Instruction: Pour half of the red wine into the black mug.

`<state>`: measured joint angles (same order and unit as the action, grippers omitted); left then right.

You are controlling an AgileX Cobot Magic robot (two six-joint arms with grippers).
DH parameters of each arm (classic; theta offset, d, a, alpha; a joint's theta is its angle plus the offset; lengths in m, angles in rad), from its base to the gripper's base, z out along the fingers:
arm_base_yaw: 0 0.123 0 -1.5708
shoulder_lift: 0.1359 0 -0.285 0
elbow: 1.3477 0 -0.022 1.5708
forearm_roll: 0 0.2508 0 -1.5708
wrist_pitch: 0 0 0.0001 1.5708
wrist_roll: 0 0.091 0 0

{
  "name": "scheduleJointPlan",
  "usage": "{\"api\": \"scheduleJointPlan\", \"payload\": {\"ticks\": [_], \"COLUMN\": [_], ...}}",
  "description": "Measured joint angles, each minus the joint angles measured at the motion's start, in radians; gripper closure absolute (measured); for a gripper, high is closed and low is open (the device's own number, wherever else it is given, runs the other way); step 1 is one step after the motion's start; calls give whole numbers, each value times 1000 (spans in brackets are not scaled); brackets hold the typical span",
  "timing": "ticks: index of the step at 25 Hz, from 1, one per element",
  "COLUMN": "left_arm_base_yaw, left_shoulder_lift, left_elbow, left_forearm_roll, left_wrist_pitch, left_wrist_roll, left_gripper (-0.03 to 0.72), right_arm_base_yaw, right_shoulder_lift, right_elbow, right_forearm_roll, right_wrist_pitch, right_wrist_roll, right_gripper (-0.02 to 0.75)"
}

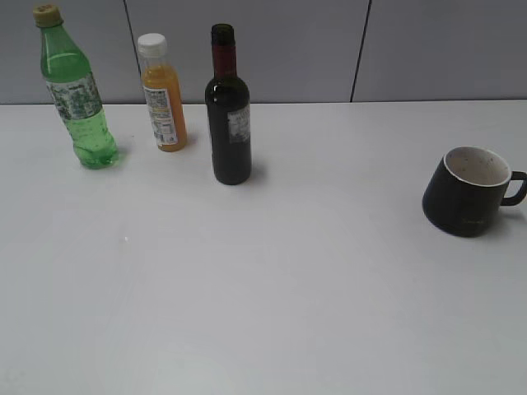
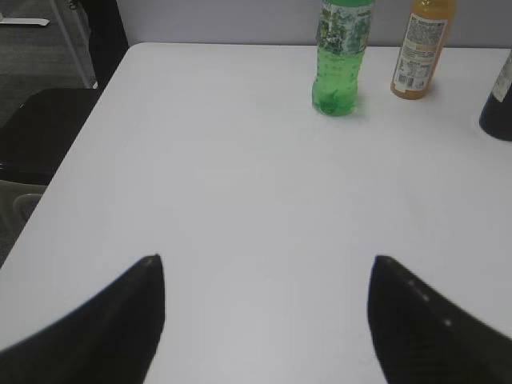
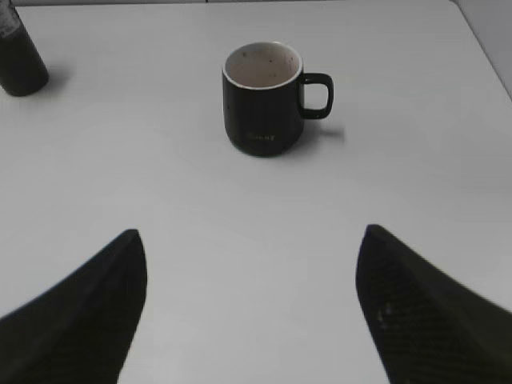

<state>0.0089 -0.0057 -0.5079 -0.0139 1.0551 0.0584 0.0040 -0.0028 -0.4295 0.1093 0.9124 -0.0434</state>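
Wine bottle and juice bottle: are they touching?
Apart. The exterior view shows bare table and wall between the wine bottle and the juice bottle, which stands further back and to the left.

Count: 3 bottles, 1 mug, 2 grippers, 1 table.

Bottles:
- 1 green plastic bottle (image 1: 78,92), ahead of the left gripper (image 2: 266,300), slightly right of its centreline
- 1 orange juice bottle (image 1: 162,95), ahead-right of the left gripper
- 1 red wine bottle (image 1: 228,111), far right edge of the left wrist view, far left edge of the right wrist view

Mugs: 1 black mug (image 3: 265,98), straight ahead of the right gripper (image 3: 251,272), handle to its right.

Grippers: 2, each with 2 fingers spread wide, nothing between them.

Table (image 1: 288,288): 1, white.
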Motion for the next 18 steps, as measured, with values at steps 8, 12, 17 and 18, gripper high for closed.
{"api": "scheduleJointPlan", "payload": {"ticks": [8, 12, 17, 18], "left_arm_base_yaw": [0, 0, 0, 0], "left_shoulder_lift": [0, 0, 0, 0], "left_elbow": [0, 0, 0, 0], "left_forearm_roll": [0, 0, 0, 0], "left_wrist_pitch": [0, 0, 0, 0], "left_wrist_roll": [0, 0, 0, 0], "left_gripper": [99, 99, 99, 99], "right_arm_base_yaw": [0, 0, 0, 1], "right_shoulder_lift": [92, 211, 364, 388], "right_elbow": [-8, -8, 17, 19], "right_forearm_roll": [5, 34, 109, 122], "right_wrist_pitch": [-306, -470, -702, -729], "right_wrist_roll": [-54, -94, -168, -184], "right_gripper": [111, 111, 111, 111]}}
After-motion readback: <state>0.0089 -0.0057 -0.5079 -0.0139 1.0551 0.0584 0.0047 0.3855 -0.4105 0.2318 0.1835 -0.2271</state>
